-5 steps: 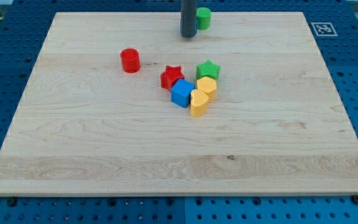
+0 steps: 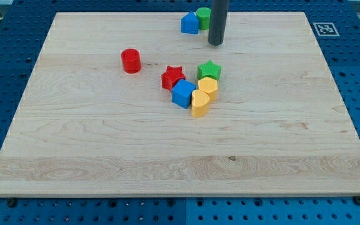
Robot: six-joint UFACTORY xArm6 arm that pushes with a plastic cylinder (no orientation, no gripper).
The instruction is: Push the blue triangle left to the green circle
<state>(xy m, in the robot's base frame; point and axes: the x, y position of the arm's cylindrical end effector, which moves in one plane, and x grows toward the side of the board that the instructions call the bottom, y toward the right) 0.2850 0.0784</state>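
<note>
The blue triangle (image 2: pixel 189 23) sits near the view's top edge of the wooden board (image 2: pixel 105 144), touching the left side of the green circle (image 2: pixel 203 17). My rod comes down from the view's top, and my tip (image 2: pixel 215 43) rests on the board just right of and below the green circle, partly hiding its right side. The tip is apart from the blue triangle.
A cluster lies mid-board: red star (image 2: pixel 173 77), green star (image 2: pixel 209 69), blue cube (image 2: pixel 182 94), a yellow block (image 2: pixel 208 86) and a yellow heart (image 2: pixel 200 104). A red cylinder (image 2: pixel 130 60) stands alone to the left. A marker tag (image 2: pixel 324 29) sits at the board's top right.
My rod has moved right, from left of the green circle to its right. The blue triangle, hidden behind the rod before, now shows beside the green circle.
</note>
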